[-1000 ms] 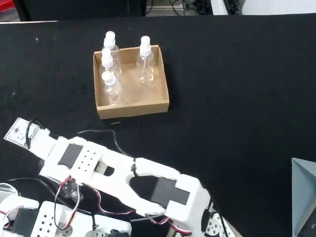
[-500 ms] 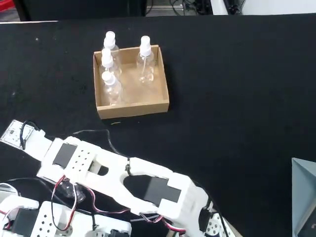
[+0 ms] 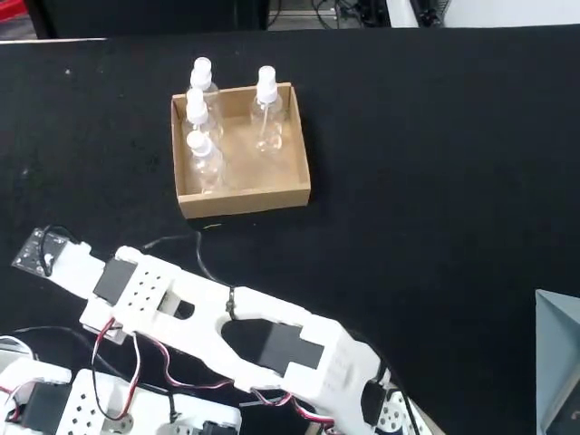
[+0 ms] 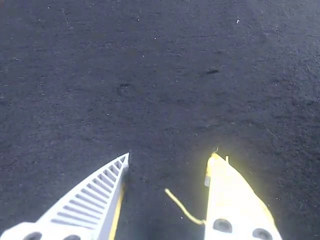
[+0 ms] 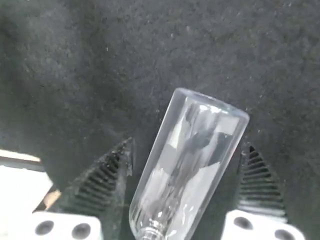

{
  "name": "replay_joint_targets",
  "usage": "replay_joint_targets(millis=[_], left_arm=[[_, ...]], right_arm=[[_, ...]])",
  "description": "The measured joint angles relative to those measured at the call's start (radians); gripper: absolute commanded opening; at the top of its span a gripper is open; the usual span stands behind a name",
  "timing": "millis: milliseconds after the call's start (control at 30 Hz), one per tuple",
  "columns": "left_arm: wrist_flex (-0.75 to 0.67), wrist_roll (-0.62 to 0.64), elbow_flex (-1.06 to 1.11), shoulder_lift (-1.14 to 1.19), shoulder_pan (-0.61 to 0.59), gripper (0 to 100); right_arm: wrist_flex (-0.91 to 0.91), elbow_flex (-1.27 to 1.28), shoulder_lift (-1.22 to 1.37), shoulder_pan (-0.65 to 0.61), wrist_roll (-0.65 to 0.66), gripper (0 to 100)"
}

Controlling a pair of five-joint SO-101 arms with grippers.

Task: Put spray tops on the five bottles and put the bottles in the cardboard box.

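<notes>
A cardboard box (image 3: 246, 196) stands on the black cloth toward the back left. Several clear bottles with white spray tops stand in it, one (image 3: 265, 111) at the back right and the others (image 3: 203, 154) along its left wall. A white arm (image 3: 208, 317) stretches low across the front of the table toward the left. In the right wrist view, my right gripper (image 5: 187, 146) is open, its jaws on either side of a clear bottle (image 5: 185, 175) that lies on the cloth without a spray top in sight. My left gripper (image 4: 170, 156) is open over bare cloth.
A grey-blue object (image 3: 558, 362) sits at the front right edge. Arm bases and loose wires (image 3: 54, 399) crowd the front left corner. A yellow thread (image 4: 182, 207) hangs from one finger of the left gripper.
The arm across the front has shifted slightly; its far left end has moved a little toward the front. The box and its bottles have not moved.
</notes>
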Motion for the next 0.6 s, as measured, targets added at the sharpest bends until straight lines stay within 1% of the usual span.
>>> replay_joint_targets(millis=[267, 400, 467, 600], left_arm=[[0.0, 0.0, 0.0, 0.0, 0.0, 24], [0.0, 0.0, 0.0, 0.0, 0.0, 24], [0.0, 0.0, 0.0, 0.0, 0.0, 24], [0.0, 0.0, 0.0, 0.0, 0.0, 24]], right_arm=[[0.014, -0.003, 0.074, 0.0, 0.0, 26.9], [0.041, -0.003, 0.074, 0.005, -0.029, 26.0], [0.055, -0.003, 0.074, 0.006, -0.034, 21.8], [0.068, -0.003, 0.074, 0.005, -0.035, 10.3]])
